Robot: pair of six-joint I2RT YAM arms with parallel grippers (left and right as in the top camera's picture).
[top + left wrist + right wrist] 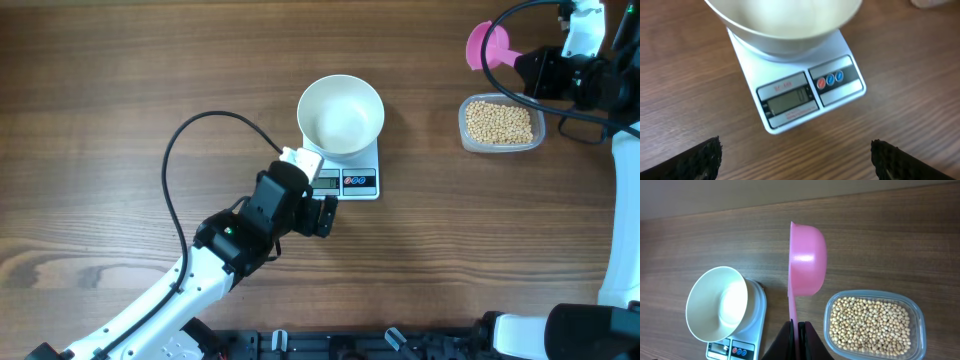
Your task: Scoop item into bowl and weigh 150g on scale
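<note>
On my left, over the brown wood-grain table (100,100), my left gripper (797,167) hangs with its black, rough-textured fingers spread wide and nothing between them, just in front of the scale (360,182). That scale is a flat white rectangle. Its grey display (790,101) has small red lettering (783,86) above and below it, too blurred for me to read. Beside the display, a dark panel carries one red and two blue round buttons (830,79). The bowl (341,113) stands on the scale, round, deep and white, with smooth plain walls. Further right, my right gripper (797,330) is clamped tight on the thin handle of a glossy pink plastic scoop (807,260), which is turned on its side above the table. Just beside it sits a clear rectangular tub (917,325) with rounded corners. The beans (870,325) lie inside it, small, round and tan-yellow, well apart from the bowl.
</note>
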